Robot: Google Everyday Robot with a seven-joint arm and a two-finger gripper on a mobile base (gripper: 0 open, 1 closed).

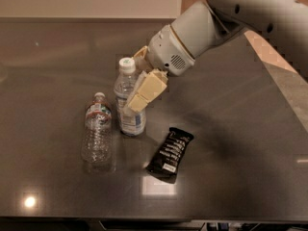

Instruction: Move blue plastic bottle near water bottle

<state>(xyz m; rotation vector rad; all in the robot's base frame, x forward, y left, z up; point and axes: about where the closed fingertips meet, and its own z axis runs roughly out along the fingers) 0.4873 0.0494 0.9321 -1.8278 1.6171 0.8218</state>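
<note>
Camera view: cream gripper claw [131, 94] open around tall blue-labelled clear plastic bottle [130, 122], small ribbed clear water bottle [97, 129] just beside the claw - looks basically done, already let go.

On the desk [240, 143], left to right: water bottle [97, 129] upright, blue plastic bottle [123, 88] upright just beside it, tool [132, 100] over that bottle's right side, and snack bar packet [171, 150] lying nearer the front, right of both.

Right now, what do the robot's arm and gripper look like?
The arm is a fat, smooth, pale grey tube, and its rounded wrist has a little dotted grille. The gripper, beside the blue plastic bottle, is blocky and cream-yellow.
</note>
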